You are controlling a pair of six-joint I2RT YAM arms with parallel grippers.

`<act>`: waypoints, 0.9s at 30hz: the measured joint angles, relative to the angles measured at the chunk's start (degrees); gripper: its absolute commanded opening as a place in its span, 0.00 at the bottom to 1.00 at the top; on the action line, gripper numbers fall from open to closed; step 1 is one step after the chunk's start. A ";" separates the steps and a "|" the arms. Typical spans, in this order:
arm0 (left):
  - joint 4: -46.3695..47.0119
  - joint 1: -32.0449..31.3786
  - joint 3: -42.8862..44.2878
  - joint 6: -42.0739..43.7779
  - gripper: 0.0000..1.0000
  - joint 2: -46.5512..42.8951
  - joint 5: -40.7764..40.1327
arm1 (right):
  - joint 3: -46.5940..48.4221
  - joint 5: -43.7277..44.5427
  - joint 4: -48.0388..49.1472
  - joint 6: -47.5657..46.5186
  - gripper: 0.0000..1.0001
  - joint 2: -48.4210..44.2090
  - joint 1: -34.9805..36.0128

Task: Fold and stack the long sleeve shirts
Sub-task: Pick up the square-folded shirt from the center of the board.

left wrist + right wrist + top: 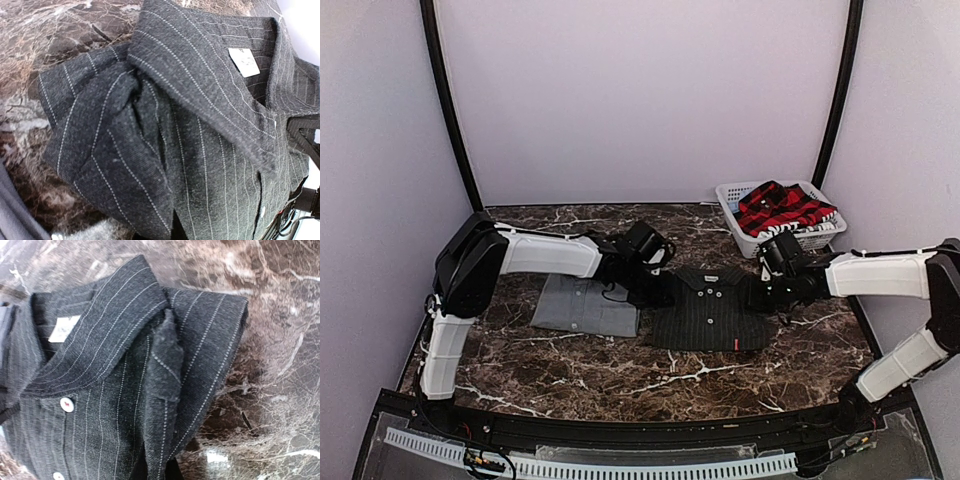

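Progress check, going left to right: the grey shirt [585, 305] is lying on the dark marble table [620, 370] as a flat, smooth rectangle, so I'm counting that one as folded.

Just beside it, the left gripper [665, 292] is pinching shut on the near shoulder of the pinstripe shirt [710, 310]. Its wrist view is showing the cloth puckering into a ridge there. That shirt is lying button-side up, collar away from the arms, sleeves tucked under. It's a fuzzy charcoal weave with thin pale stripes, white buttons and a white neck tag.

The right gripper [758, 296] is clamping closed on the other shoulder, same bunched ridge.

Far right, the red-and-black plaid shirt [780, 207] is sitting crumpled in the white slatted basket [730, 192].

So I'm guessing one is done, one is mid-fold, one is untouched, and nothing's stacked yet.
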 measured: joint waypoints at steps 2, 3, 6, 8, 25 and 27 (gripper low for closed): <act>-0.61 -0.02 0.04 0.07 0.00 -0.52 -0.04 | 0.44 -0.22 -0.46 0.17 0.00 -1.01 0.00; -0.74 -0.02 0.04 0.20 0.00 -0.76 -0.07 | 0.70 -0.35 -0.79 0.22 0.00 -1.49 0.02; -1.44 -0.02 0.39 0.44 0.00 -1.62 -0.13 | 1.60 -0.72 -1.68 0.24 0.00 -2.73 0.13; -1.95 -0.02 0.57 0.66 0.00 -2.36 -0.13 | 2.25 -1.22 -2.01 0.31 0.00 -3.80 0.39; -5.60 2.03 0.94 2.71 0.00 -12.26 -0.28 | 9.60 -2.60 -4.44 1.97 0.00 -8.00 3.10; -5.70 2.80 0.33 2.97 0.00 -13.77 -0.13 | 10.51 -2.67 -4.42 2.51 0.00 -7.93 3.98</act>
